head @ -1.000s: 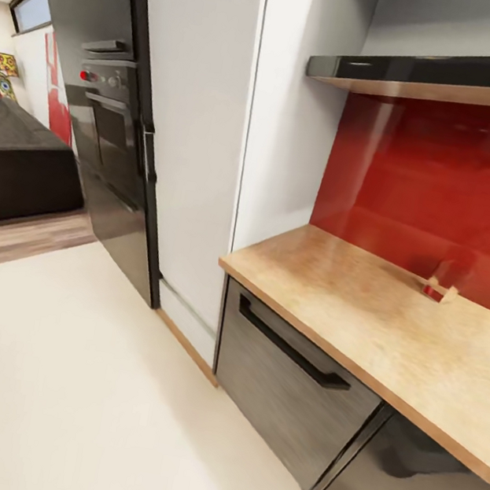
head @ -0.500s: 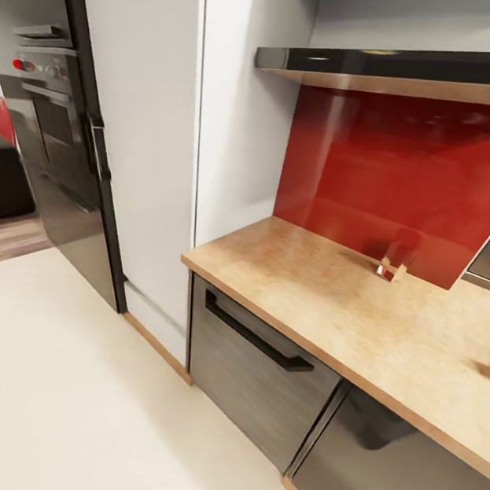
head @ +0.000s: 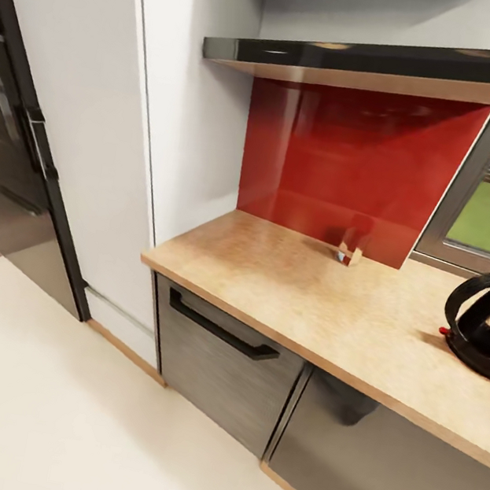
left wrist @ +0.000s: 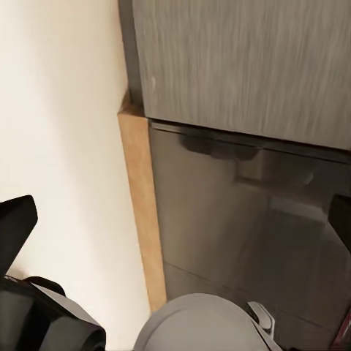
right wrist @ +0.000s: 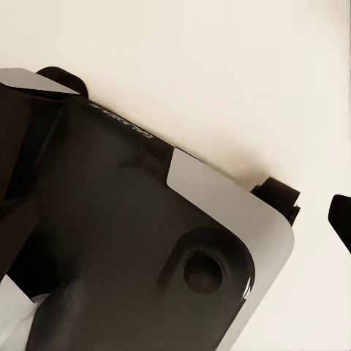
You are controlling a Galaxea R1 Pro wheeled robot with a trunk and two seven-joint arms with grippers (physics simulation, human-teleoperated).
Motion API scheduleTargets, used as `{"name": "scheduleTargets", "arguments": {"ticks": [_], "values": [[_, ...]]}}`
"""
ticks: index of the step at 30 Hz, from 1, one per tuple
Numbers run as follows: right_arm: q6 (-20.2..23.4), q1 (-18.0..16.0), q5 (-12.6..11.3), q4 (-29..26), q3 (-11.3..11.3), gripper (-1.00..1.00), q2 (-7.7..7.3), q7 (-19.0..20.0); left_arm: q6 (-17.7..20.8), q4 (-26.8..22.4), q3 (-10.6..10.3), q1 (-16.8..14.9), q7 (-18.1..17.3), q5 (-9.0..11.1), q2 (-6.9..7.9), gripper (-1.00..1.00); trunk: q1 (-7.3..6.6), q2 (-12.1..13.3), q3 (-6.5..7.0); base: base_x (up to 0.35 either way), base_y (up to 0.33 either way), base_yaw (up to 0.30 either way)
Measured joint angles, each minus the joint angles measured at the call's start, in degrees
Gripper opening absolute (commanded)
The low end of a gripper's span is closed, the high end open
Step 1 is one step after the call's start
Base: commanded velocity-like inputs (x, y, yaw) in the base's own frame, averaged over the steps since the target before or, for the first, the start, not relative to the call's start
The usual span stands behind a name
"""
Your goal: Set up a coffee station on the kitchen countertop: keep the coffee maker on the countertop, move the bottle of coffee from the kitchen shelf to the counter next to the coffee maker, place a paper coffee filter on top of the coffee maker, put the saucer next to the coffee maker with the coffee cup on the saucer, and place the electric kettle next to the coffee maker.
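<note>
Countertop (head: 294, 285): I had the pale wood-look worktop running from its left end, beside a tall white panel, toward the right edge of my head view.
Electric kettle (head: 484, 331): dark, rounded, loop handle up, stood on the countertop at the far right, partly cut by the frame.
Small object (head: 347, 254): a little clear-and-red piece sat at the countertop's back edge against the red backsplash (head: 346, 166); I could not tell what it was.
Drawer (head: 225, 361): grey brushed front with a black bar handle, under the countertop's left end; glossy dark cabinet to its right.
Shelf (head: 371, 63): dark glossy, above the backsplash.
Left gripper: two dark finger tips sat at opposite edges of my left wrist view, over the cabinet fronts; spread wide, nothing held.
Right gripper: I could not tell how far open; the right wrist view looked down on the robot's black base and pale floor.
</note>
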Motion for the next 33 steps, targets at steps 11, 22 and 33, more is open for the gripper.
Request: {"name": "scheduleTargets", "arguments": {"ticks": [11,22,33], "values": [[0.02,0.00,0.00,0.00,0.00,1.00,0.00,0.00,0.00,0.00,0.00,0.00,0.00,0.00,0.00,1.00,0.00,0.00,0.00,0.000,0.000,-0.286],[0.00,-0.02,-0.04,0.09,0.03,1.00,0.00,-0.05,0.00,-0.01,0.00,0.02,0.00,0.02,0.00,1.00,0.00,0.00,0.00,0.000,0.000,-0.135],[0.09,-0.01,-0.07,0.01,0.01,1.00,-0.05,-0.01,0.00,-0.02,-0.08,0.02,-0.01,0.01,0.00,1.00,-0.02,0.00,0.00,0.161,0.190,-0.034]]}}
